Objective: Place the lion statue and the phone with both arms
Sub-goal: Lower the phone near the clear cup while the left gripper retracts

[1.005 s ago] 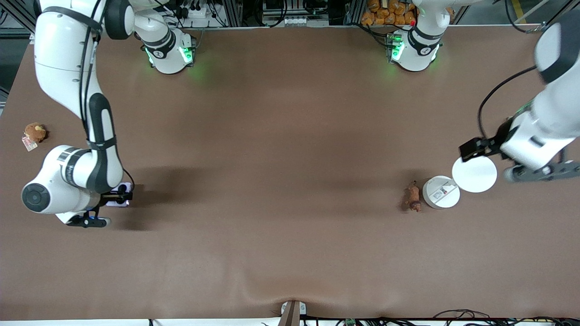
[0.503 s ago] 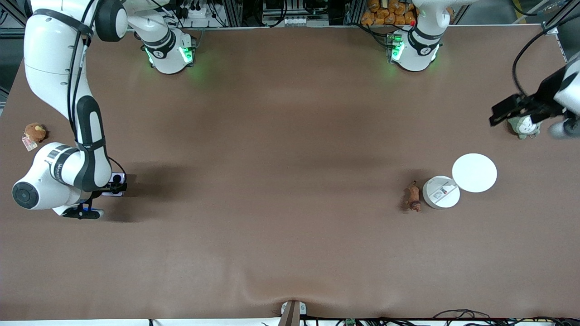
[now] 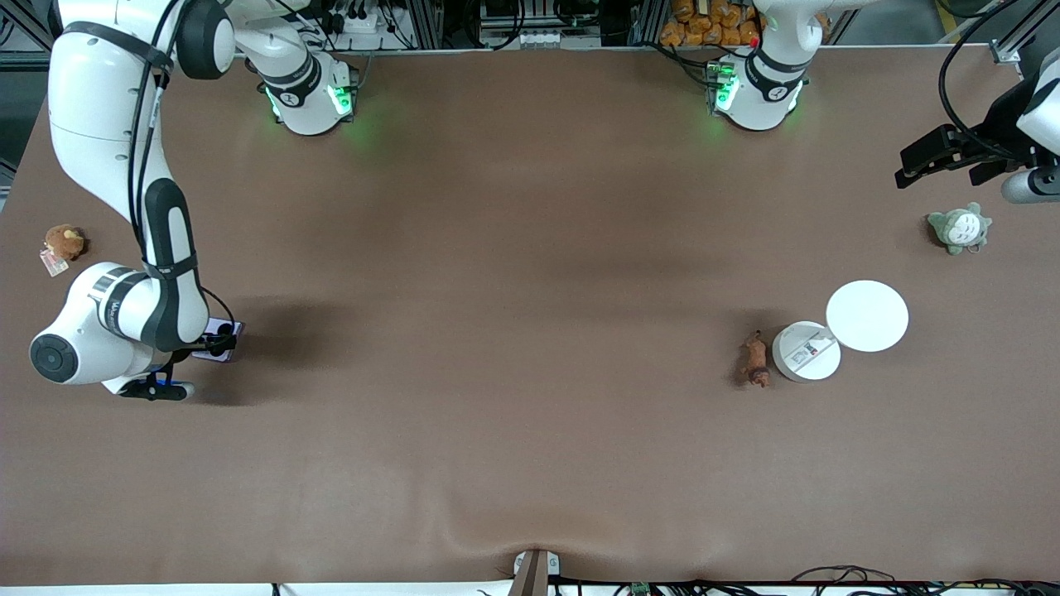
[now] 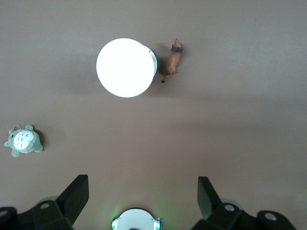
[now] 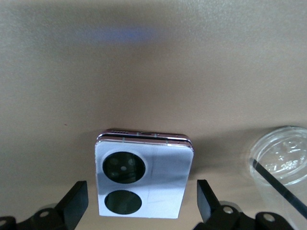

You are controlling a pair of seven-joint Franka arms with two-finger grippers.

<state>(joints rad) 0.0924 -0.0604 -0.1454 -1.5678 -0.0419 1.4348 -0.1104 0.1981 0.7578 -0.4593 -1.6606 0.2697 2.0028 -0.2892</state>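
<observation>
One lion statue (image 3: 754, 361), one phone (image 5: 142, 173), two plush toys (image 3: 65, 242) (image 3: 960, 228), two white discs (image 3: 867, 316) (image 3: 806, 352).

Flat lavender phone with two black lenses (image 3: 222, 338): mostly hidden under right arm's wrist in front view. Clear plastic cup rim (image 5: 283, 160): cut by right wrist view's edge.

Grey-green plush (image 3: 959, 228) near left arm's end of table (image 3: 530, 248); two white discs (image 3: 866, 316) touching, nearer front cam than it. Brown plush w/ tag (image 3: 63, 242) well apart, at right arm's end.
</observation>
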